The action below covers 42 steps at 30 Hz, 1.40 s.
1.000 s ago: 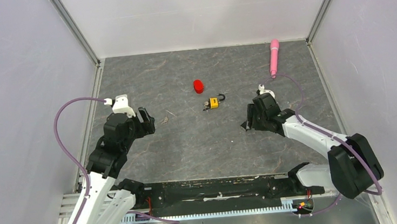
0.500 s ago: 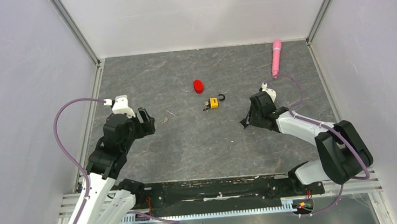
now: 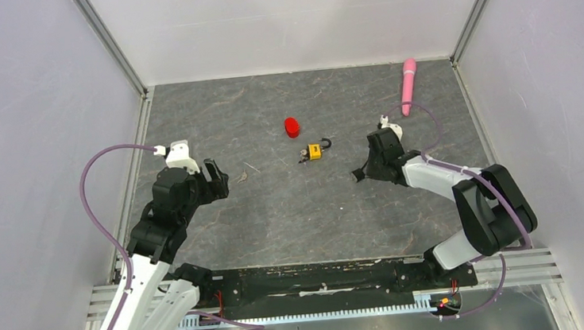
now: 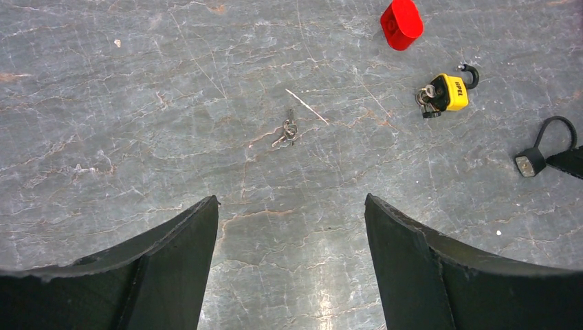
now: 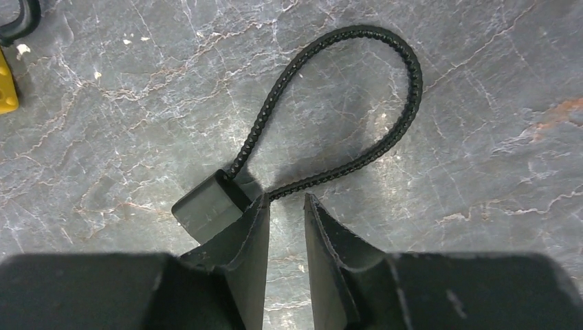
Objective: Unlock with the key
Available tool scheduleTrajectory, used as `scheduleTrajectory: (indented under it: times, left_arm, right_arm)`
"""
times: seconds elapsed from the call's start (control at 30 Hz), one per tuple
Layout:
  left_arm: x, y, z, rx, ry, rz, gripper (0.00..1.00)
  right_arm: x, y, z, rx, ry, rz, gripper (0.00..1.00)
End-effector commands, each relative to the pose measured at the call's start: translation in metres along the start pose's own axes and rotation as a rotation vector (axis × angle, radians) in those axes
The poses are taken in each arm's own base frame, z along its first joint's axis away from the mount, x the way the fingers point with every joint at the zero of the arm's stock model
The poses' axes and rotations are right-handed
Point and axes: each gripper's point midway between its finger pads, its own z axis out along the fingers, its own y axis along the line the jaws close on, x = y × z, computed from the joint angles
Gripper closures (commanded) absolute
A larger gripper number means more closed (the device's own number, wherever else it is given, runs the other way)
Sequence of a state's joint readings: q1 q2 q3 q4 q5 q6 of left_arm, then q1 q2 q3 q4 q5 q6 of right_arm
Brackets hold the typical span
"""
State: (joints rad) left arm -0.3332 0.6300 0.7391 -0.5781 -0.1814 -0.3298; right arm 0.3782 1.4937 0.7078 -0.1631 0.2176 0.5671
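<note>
A: Where is the key seen?
B: The key point(image 4: 287, 130) is found lying loose on the grey table point(image 3: 294, 221), at 12 o'clock from the left claw point(image 4: 290, 199) in the left wrist view, well clear of both fingers. It is touched by nothing

A: How is that claw held?
B: It is spread wide and nothing is gripped; only bare table is seen between its fingers

A: What is seen of the lock?
B: The yellow padlock point(image 4: 450, 93) is placed at about 3 o'clock from the key, well apart from it. Its black shackle point(image 4: 471, 72) is shown as a hook with one end free. A small bit of metal is seen at the padlock's 9 o'clock end; whether that is a second key cannot be told. A red piece point(image 4: 401, 23) is set at 11 o'clock from the padlock

A: And the right claw?
B: The right claw point(image 5: 287, 199) is held almost closed, with a narrow slit left. Only table is seen through the slit, so nothing is shown gripped. The black cord point(image 5: 415, 77) is looped at 12 o'clock from it, one run ending at a fingertip, and its block end point(image 5: 206, 206) is laid just beside that finger at 9 o'clock. A pink stick point(image 3: 407, 85) is seen at 1 o'clock from this claw in the top view
</note>
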Motion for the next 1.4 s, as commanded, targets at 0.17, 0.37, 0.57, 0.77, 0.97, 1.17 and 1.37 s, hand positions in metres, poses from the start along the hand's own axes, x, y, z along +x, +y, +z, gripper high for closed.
scheduleTrajectory:
  times: [0.17, 0.37, 0.57, 0.77, 0.97, 1.17, 1.37]
  left_arm:
    - [-0.004, 0.000, 0.001, 0.012, -0.017, 0.061, 0.18]
    - [-0.003, 0.000, 0.001, 0.010, -0.014, 0.062, 0.18]
    - [-0.004, 0.000, 0.001, 0.009, -0.015, 0.062, 0.18]
    - [-0.003, 0.000, 0.002, 0.009, -0.010, 0.065, 0.18]
    - [-0.002, 0.000, 0.003, 0.007, -0.007, 0.065, 0.18]
    - [0.000, 0.000, 0.005, 0.009, 0.006, 0.068, 0.18]
    - [0.013, -0.002, 0.017, 0.005, 0.078, 0.077, 0.18]
  right_arm:
    - [-0.026, -0.012, -0.006, 0.029, -0.039, -0.127, 0.67]
    - [-0.035, -0.016, 0.005, 0.025, -0.028, -0.102, 0.64]
    - [-0.039, -0.011, 0.021, 0.007, -0.004, -0.107, 0.60]
    - [-0.041, 0.005, 0.037, -0.053, 0.032, -0.143, 0.59]
    - [-0.042, 0.008, 0.037, -0.066, 0.034, -0.147, 0.60]
    - [-0.051, 0.003, 0.025, -0.046, -0.004, -0.145, 0.59]
    - [-0.080, 0.012, -0.002, -0.082, -0.107, -0.134, 0.46]
